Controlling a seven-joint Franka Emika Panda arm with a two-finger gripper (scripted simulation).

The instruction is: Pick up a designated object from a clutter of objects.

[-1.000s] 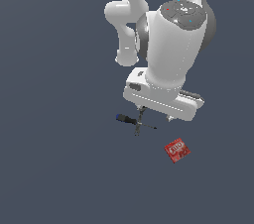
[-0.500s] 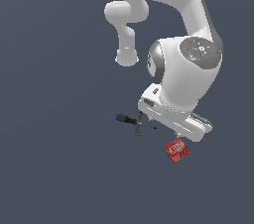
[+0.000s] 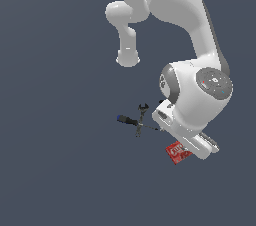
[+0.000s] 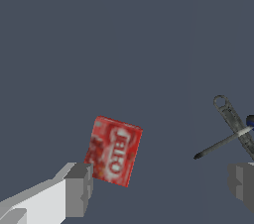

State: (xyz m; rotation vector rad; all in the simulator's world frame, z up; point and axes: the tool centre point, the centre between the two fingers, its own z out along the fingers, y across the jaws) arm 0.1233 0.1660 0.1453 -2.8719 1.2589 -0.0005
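**Jaws spread above the red box, off-centre**

A plain dark grey floor (image 3: 60,170) fills both views. The red box (image 4: 113,150) is seen lying flat at lower centre of the wrist view, beside one fingertip; the gripper (image 4: 158,188) is held wide apart and empty. The screwdriver (image 3: 129,120) and wrench (image 4: 233,120) lie crossed nearby. A descent may be misaligned, apparently, so the box could be nudged or clipped.

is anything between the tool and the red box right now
Nothing visible is. In the wrist view the red box lies alone on the bare floor, close to one finger of the open tool. The screwdriver and wrench cross each other off to the side, near the other finger, apart from the box.
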